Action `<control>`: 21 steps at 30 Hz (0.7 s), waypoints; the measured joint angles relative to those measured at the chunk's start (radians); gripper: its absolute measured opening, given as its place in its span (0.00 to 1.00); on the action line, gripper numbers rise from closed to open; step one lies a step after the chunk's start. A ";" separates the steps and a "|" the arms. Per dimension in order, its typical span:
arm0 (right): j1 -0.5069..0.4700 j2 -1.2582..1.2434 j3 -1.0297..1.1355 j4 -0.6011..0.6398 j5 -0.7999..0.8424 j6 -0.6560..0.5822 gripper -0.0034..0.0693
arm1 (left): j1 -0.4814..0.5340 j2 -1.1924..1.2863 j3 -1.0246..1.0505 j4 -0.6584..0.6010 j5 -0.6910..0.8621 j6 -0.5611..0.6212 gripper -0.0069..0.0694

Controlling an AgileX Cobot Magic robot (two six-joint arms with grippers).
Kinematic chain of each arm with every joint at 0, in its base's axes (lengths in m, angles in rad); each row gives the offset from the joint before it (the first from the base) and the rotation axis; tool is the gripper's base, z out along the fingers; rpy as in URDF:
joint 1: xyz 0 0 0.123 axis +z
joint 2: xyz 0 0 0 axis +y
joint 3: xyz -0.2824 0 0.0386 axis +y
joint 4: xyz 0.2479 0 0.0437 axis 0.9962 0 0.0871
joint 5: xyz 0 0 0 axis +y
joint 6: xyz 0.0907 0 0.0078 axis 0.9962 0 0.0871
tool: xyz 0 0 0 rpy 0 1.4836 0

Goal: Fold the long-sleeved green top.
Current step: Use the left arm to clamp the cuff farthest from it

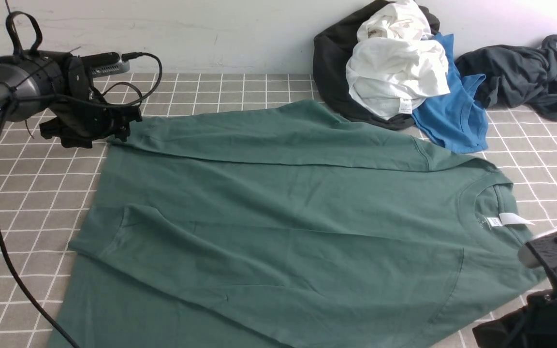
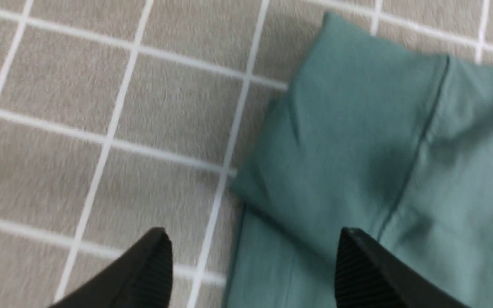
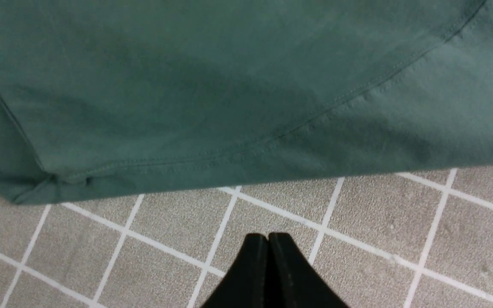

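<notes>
The green long-sleeved top (image 1: 278, 208) lies flat on the grey checked cloth (image 1: 36, 193), neck to the right with its white label (image 1: 510, 220) showing. Both sleeves are folded across the body. My left gripper (image 1: 123, 126) hovers at the far left end of the back sleeve. In the left wrist view that gripper (image 2: 253, 248) stands open and empty above the sleeve cuff (image 2: 357, 107) and the edge of the top. My right gripper (image 3: 268, 237) is shut and empty, over bare cloth just beside the top's shoulder. The right arm (image 1: 556, 275) sits at the front right.
A pile of clothes lies at the back right against the wall: a white garment (image 1: 394, 72), a blue shirt (image 1: 452, 116), a black one (image 1: 331, 63) and a dark grey garment (image 1: 525, 77). The left arm's black cable (image 1: 3, 227) hangs over the cloth at the left.
</notes>
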 joint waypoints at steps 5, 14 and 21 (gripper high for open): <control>0.000 0.000 0.000 -0.039 -0.010 0.000 0.03 | 0.004 0.054 -0.036 -0.037 -0.054 -0.002 0.67; 0.000 0.000 0.000 -0.078 -0.012 0.000 0.03 | 0.007 0.061 -0.048 -0.129 -0.048 0.086 0.15; 0.000 0.000 0.000 -0.078 -0.012 0.000 0.03 | 0.007 -0.031 -0.050 -0.130 0.023 0.188 0.10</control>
